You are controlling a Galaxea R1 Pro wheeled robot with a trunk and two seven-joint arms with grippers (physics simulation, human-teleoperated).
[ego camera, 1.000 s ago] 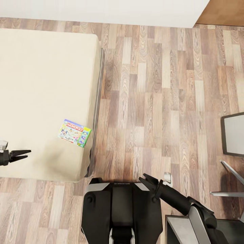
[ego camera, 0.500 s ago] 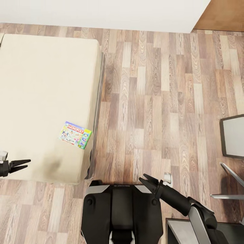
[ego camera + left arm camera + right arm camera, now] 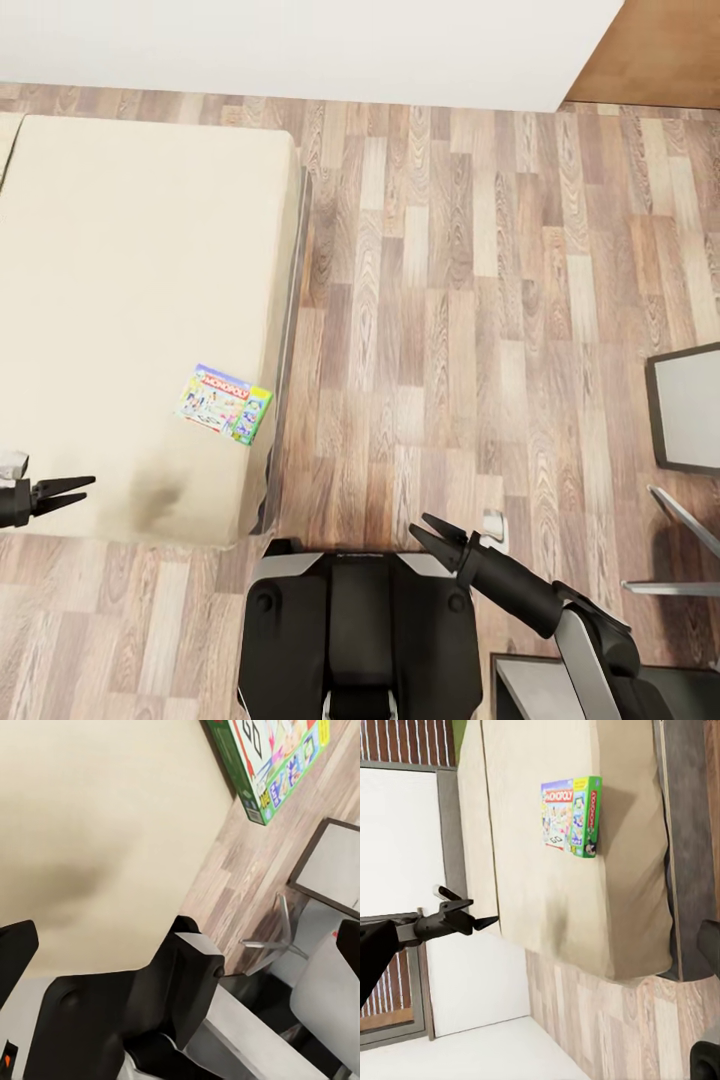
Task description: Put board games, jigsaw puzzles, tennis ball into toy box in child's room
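Observation:
One board game, the purple-green Monopoly box [image 3: 224, 403], lies flat on the cream bed [image 3: 130, 280] near its right edge. It also appears in the right wrist view [image 3: 572, 816] and the left wrist view [image 3: 277, 757]. My left gripper [image 3: 72, 490] hovers open over the bed's near corner, well to the left of the box, holding nothing. My right gripper [image 3: 428, 533] stands open and empty above the floor beside my base. The toy box, jigsaw puzzles and tennis ball are out of view.
Wood-plank floor [image 3: 450, 300] stretches between the bed and a pale grey top with a dark rim [image 3: 690, 405] at the right edge; I cannot tell whether it is the table. A thin metal frame [image 3: 670, 560] stands below it. A white wall [image 3: 300, 50] runs along the back.
The whole picture has slid downward, so the camera has moved; more wall and a seam near the bed's far left now show. My right arm keeps its pose, my left gripper has moved toward the bed's near edge, and the Monopoly box stays where it was on the bed.

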